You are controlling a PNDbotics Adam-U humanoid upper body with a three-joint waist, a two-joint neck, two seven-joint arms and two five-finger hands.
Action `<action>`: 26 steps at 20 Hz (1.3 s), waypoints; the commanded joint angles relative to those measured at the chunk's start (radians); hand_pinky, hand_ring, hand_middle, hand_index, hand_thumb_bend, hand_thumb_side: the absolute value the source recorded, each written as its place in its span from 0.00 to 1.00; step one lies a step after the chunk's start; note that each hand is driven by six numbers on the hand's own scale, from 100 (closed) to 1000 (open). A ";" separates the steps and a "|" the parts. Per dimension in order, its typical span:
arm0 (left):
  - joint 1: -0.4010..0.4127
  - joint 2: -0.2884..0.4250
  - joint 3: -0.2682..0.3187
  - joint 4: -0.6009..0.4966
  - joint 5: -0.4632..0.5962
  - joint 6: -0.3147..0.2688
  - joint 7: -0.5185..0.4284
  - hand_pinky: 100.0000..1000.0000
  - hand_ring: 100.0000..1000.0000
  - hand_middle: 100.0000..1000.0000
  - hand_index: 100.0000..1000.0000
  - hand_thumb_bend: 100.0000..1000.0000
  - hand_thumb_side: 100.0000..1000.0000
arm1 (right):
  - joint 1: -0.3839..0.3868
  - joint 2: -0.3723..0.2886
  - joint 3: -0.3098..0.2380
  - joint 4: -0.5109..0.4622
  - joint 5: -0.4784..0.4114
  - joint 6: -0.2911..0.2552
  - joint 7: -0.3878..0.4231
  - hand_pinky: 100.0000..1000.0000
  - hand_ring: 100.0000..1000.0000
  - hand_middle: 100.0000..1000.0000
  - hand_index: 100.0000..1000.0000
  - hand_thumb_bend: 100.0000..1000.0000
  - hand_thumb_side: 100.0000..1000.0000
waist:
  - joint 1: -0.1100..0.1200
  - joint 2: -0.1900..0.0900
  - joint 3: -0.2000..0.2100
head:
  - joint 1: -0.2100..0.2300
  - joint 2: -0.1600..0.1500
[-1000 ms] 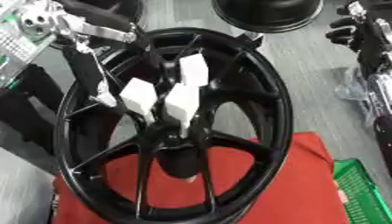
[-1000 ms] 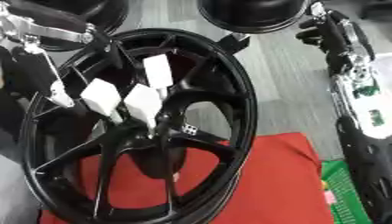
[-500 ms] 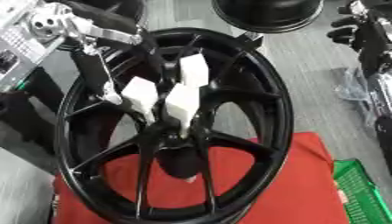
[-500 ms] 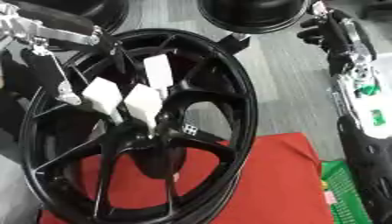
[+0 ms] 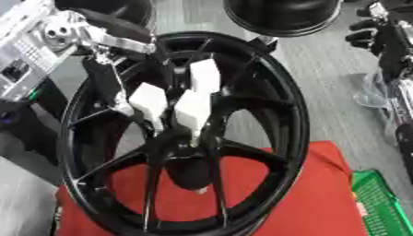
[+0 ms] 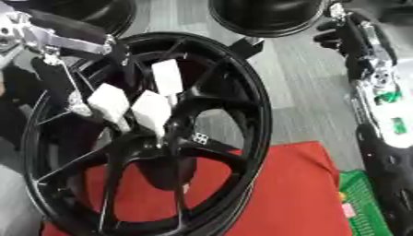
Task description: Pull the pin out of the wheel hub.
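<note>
The large gloss-black alloy wheel hub with spokes (image 5: 242, 138) lies face up on a red mat (image 5: 298, 193). Its lower rim rests on the mat.

**Left hand.** The left hand (image 5: 174, 99), with black fingers (image 5: 148, 99), reaches through the wheel's open face from the upper left. Its fingers are spread apart, beside the leftmost white block. Whether they already pinch the pin cannot be determined.

**Right hand.** The right hand (image 6: 343, 34) is in the upper right corner, well apart from the wheel, touching nothing. Its fingers are open and slightly curled.

**Pin location.** Three white-headed pins are clearly visible at the wheel's centre.

**Handling properties (judgement).**
- The wheel is rigid and probably heavy. It should stay put under a light pull, as it lies face up.
- The pin is probably small, stiff and smooth, and may slip between the fingers.
- Take hold of the pin at its exposed end, close to the boss.
- Pull straight along the pin's axis; an angled pull may jam it.
</note>
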 commanded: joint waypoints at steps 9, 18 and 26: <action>-0.015 0.007 0.022 -0.020 -0.009 -0.016 0.001 0.73 0.66 0.51 0.37 0.30 0.00 | -0.015 -0.014 0.000 -0.011 0.007 -0.002 0.004 0.74 0.57 0.53 0.72 0.00 0.68 | -0.006 -0.021 -0.001 | 0.006 0.000; -0.021 0.032 0.048 -0.079 0.012 0.015 0.017 0.71 0.63 0.48 0.23 0.25 0.02 | -0.013 -0.015 -0.001 -0.011 0.008 -0.002 0.003 0.74 0.57 0.53 0.72 0.00 0.68 | -0.006 -0.022 0.002 | 0.006 -0.001; -0.024 0.088 0.109 -0.170 0.049 0.059 0.040 0.71 0.62 0.47 0.21 0.26 0.01 | -0.010 -0.014 -0.006 -0.011 0.009 0.003 -0.006 0.74 0.57 0.53 0.72 0.00 0.68 | -0.005 -0.025 0.005 | 0.005 -0.006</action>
